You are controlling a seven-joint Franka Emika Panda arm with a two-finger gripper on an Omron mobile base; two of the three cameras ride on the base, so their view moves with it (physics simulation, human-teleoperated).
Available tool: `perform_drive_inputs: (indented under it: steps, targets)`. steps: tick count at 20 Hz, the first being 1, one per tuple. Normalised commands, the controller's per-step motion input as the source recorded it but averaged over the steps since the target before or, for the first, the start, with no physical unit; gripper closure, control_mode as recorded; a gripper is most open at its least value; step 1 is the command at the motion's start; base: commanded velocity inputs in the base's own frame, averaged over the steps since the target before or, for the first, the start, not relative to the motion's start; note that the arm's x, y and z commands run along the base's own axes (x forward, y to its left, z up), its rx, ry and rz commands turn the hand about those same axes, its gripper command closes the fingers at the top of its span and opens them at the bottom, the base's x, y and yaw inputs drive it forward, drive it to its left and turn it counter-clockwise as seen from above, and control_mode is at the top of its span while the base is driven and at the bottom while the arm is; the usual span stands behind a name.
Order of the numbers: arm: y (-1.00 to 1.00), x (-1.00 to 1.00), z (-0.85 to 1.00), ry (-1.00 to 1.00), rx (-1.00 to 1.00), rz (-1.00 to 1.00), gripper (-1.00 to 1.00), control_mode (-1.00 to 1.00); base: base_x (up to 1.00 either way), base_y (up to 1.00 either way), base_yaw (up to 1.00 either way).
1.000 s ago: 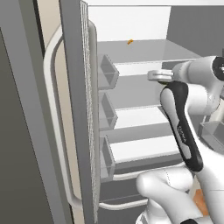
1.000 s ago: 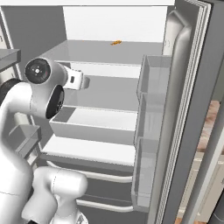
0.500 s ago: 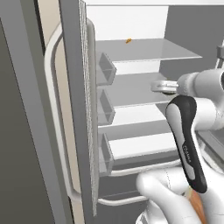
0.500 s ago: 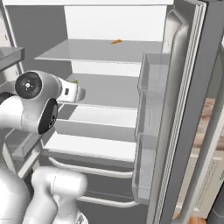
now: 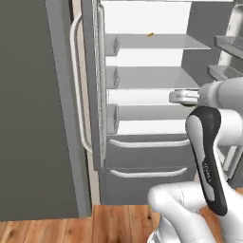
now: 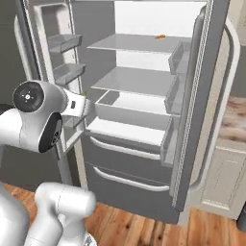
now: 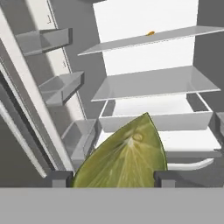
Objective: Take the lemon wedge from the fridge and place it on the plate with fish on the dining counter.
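The lemon wedge (image 7: 127,157), greenish-yellow with pale flesh, sits close up between my two dark fingertips (image 7: 59,178) in the hand view. My gripper (image 7: 113,178) is shut on it. From the base, the gripper (image 5: 176,97) (image 6: 88,106) hangs in front of the open fridge (image 5: 156,76) (image 6: 139,81), level with its lower shelf and outside the cabinet. Both fridge doors stand wide open. At the right edge a strip of the dining counter (image 6: 236,124) shows its brown top. The plate with fish is out of view.
A small orange item (image 5: 150,34) (image 6: 160,36) (image 7: 150,33) lies on the top shelf. The left door (image 5: 42,109) and right door (image 6: 202,96) flank the opening, each with bins. Two drawers (image 5: 147,161) sit below. Wooden floor (image 6: 139,226) lies in front.
The whole picture has shifted: the base has backed away from the fridge, so the drawers and floor now show. The hand has come out of the fridge with the wedge.
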Motion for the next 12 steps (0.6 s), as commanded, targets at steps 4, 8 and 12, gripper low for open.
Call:
perform_drive_inputs:
  steps: [4, 8, 12]
  targets:
    - [0.0, 0.0, 0.0, 0.0, 0.0, 0.0, 1.0, 1.0, -0.65, -0.18, 0.83]
    - [0.0, 0.0, 0.0, 0.0, 0.0, 0.0, 1.0, 1.0, -0.59, -0.13, 0.85]
    - [0.0, 0.0, 0.0, 0.0, 0.0, 0.0, 1.0, 1.0, -0.36, -0.03, 0.93]
